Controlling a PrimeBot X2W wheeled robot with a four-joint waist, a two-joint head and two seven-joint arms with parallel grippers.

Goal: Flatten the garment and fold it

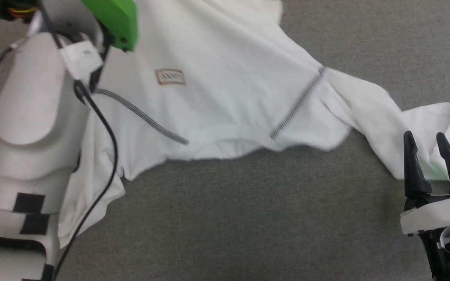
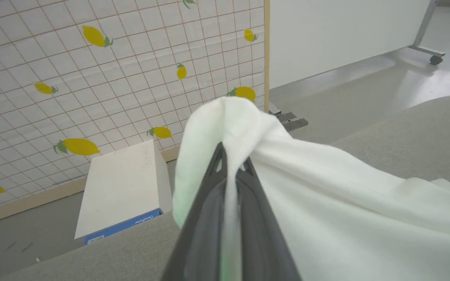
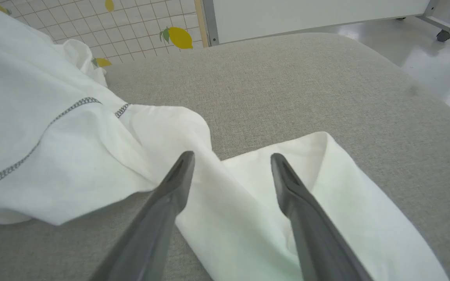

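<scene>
The white long-sleeved garment (image 1: 225,78) lies spread on the grey padded table (image 1: 225,218), collar toward me, with two grey zigzag shoulder seams and a small brown-bordered patch (image 1: 170,77). One sleeve (image 1: 416,128) trails to the right. My right gripper (image 1: 426,146) stands open over that sleeve's end (image 3: 256,218), fingers straddling the cloth. My left arm reaches over the garment's left side. In the left wrist view my left gripper (image 2: 233,160) is shut on a bunched fold of the garment (image 2: 326,203), lifted off the table.
Beyond the table's far edge stand a rigid white box (image 2: 119,191) with a blue label, a lemon-print tiled panel (image 2: 92,78), and a white board on castors (image 2: 346,31). A black cable (image 1: 108,148) hangs along my left arm.
</scene>
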